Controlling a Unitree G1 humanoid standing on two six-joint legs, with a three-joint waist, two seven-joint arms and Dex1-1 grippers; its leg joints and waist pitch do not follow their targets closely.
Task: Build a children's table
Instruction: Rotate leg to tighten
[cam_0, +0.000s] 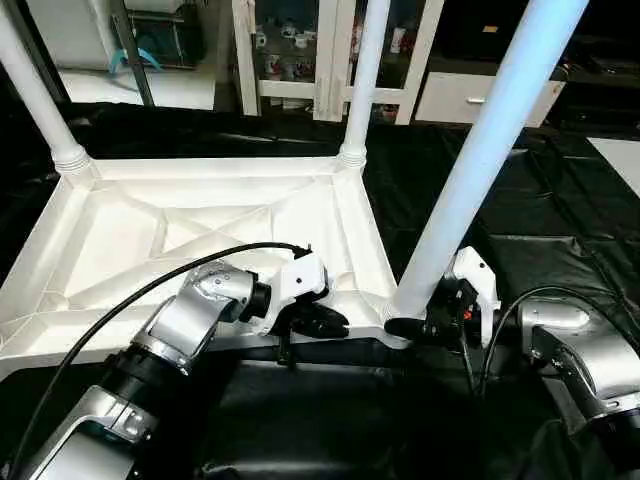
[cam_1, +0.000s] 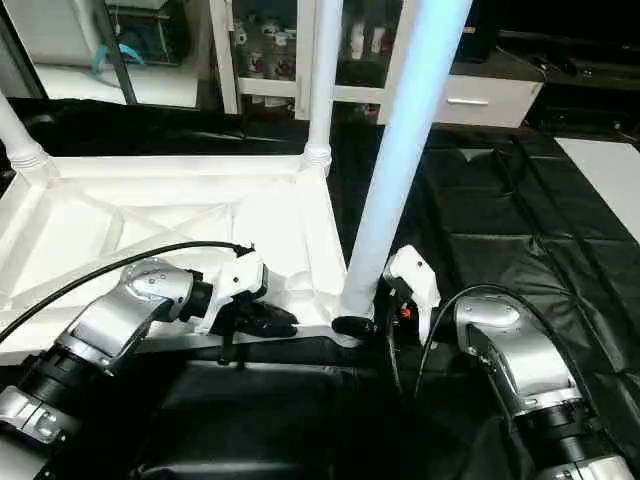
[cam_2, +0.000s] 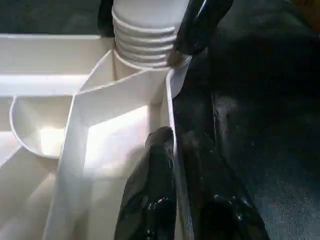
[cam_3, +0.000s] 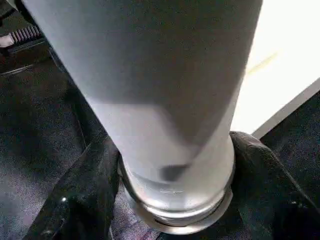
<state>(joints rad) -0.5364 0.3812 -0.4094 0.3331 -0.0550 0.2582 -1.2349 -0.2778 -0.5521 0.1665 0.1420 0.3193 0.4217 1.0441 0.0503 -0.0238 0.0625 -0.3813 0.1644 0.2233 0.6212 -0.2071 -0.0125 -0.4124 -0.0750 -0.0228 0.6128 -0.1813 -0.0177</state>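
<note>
The white table top (cam_0: 200, 230) lies upside down, its ribbed underside facing up. Two legs (cam_0: 362, 80) (cam_0: 35, 90) stand in the far corner sockets. A third leg (cam_0: 480, 160) leans in the near right corner socket, its threaded base (cam_2: 142, 35) at the socket mouth. My right gripper (cam_0: 415, 325) is shut on this leg just above the socket, with its fingers (cam_3: 75, 200) on both sides of the tube (cam_3: 165, 100). On the top's near edge my left gripper (cam_0: 318, 320) is shut on the rim (cam_2: 172, 115), one finger inside the wall and one outside.
The top rests on a black-covered work table (cam_0: 520, 200) that spreads out to the right and front. A white shelf unit (cam_0: 300, 50) and a white drawer cabinet (cam_0: 480, 95) stand beyond the table. A black cable (cam_0: 150, 280) arcs over my left forearm.
</note>
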